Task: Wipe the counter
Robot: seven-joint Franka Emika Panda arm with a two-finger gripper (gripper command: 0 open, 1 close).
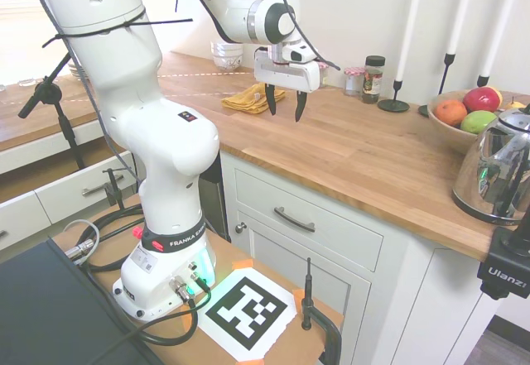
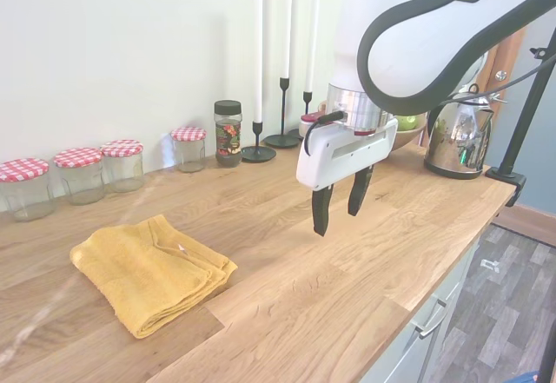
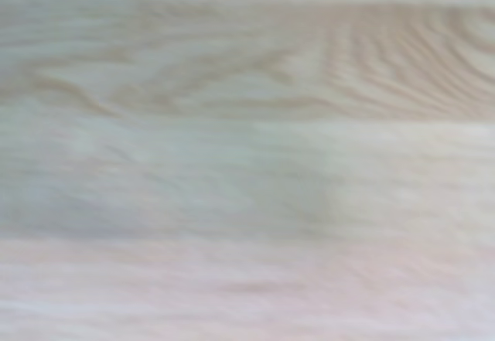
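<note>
The wooden worktop (image 2: 365, 253) runs along the wall above white cabinets, and a folded yellow cloth (image 2: 149, 270) lies flat on it. The gripper (image 2: 337, 205) hangs above bare wood near the cloth, apart from it, its fingers (image 2: 319, 213) spread and empty. Red-checked lidded jars (image 2: 80, 173), a spice jar (image 2: 228, 132) and black candlesticks (image 2: 258, 150) line the wall.

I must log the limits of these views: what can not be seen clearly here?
- Wrist view: only blurred wood of the counter; no cloth, no tool.
- First exterior view: the tool partly hides the yellow cloth.
- Both exterior views: the spice jar label is too small to read.
- First exterior view: the kettle is cut by the edge.
</note>
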